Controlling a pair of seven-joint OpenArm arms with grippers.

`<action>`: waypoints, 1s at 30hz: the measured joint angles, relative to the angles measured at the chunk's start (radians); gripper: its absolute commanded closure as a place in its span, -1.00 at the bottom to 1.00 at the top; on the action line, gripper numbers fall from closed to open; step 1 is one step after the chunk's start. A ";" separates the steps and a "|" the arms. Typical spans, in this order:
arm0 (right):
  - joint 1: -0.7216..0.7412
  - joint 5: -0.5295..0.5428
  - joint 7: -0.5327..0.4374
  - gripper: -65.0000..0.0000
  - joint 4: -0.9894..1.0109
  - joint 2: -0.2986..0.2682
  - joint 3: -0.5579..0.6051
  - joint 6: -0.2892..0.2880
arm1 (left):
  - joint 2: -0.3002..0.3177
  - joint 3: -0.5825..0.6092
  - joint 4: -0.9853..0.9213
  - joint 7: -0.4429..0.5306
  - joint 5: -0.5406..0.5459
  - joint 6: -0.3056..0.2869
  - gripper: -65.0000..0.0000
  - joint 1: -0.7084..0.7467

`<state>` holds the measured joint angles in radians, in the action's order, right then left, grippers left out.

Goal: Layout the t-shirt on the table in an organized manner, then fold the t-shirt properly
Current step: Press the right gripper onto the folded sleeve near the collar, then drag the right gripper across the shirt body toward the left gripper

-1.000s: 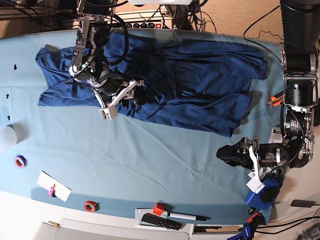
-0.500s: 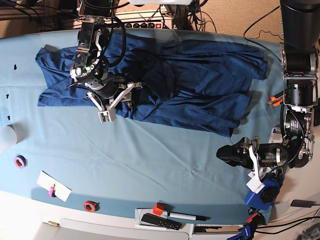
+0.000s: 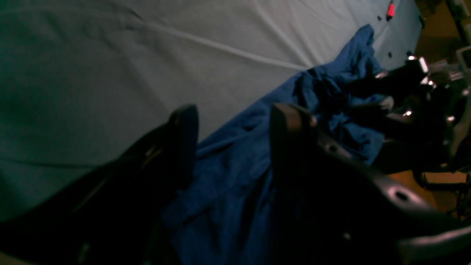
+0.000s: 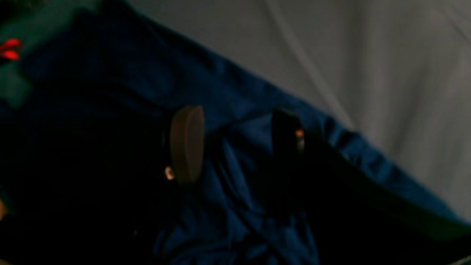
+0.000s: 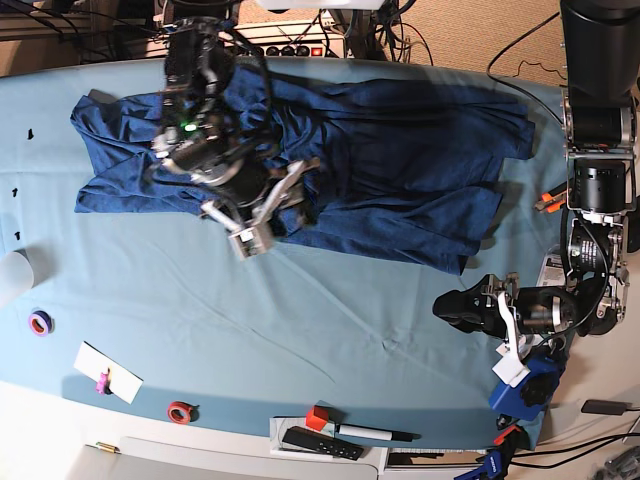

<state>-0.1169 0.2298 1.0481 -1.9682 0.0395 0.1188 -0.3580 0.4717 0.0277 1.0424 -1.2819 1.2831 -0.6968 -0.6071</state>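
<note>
No text, label, brand, number or sign could be read in any view. The small items along the table's near edge were too small and blurred to show any lettering, and both wrist views were dark and unsharp.

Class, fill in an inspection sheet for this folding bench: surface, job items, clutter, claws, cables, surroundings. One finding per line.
Surface: table under light teal cloth, a few creases.
Job items: t-shirt, navy, spread along the far side, wrinkled, not folded.
Clutter: purple tape ring, red tape ring, white card, remote, marker, all by the near edge.
Claws: right claw open above the shirt; left claw open, off the shirt.
Cables: black leads behind the table.
Surroundings: tan floor.
</note>
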 measured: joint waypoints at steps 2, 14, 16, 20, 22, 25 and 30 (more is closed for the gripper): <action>0.001 -0.055 -0.010 0.10 0.005 0.000 0.027 0.036 | 0.000 0.000 0.000 0.000 0.000 0.000 0.03 0.000; -0.027 -0.238 -0.012 0.10 0.019 0.000 0.034 0.164 | 0.000 0.000 0.000 0.000 0.000 0.000 0.03 0.000; -0.053 -0.277 -0.012 0.10 0.019 0.000 0.034 0.176 | 0.000 0.000 0.000 0.000 0.000 0.000 0.03 0.000; -0.090 -0.293 -0.014 0.10 0.019 -0.001 0.034 0.182 | 0.000 0.000 0.000 0.000 0.000 0.000 0.03 0.000; -0.095 -0.293 -0.028 0.10 0.019 0.000 0.034 0.182 | 0.000 0.000 0.000 0.000 0.000 0.000 0.03 0.000; -0.093 -0.293 -0.029 0.21 0.019 -0.001 0.034 0.182 | 0.000 0.000 0.000 0.000 0.000 0.000 0.03 0.000; -0.093 -0.293 -0.029 0.95 0.019 0.000 0.034 0.180 | 0.000 0.000 0.000 0.000 0.000 0.000 0.03 0.000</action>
<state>-0.2104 -0.0628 1.0187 -1.9491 0.0391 0.1528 -0.1783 0.4717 0.0280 1.0424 -1.2819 1.2831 -0.6968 -0.6071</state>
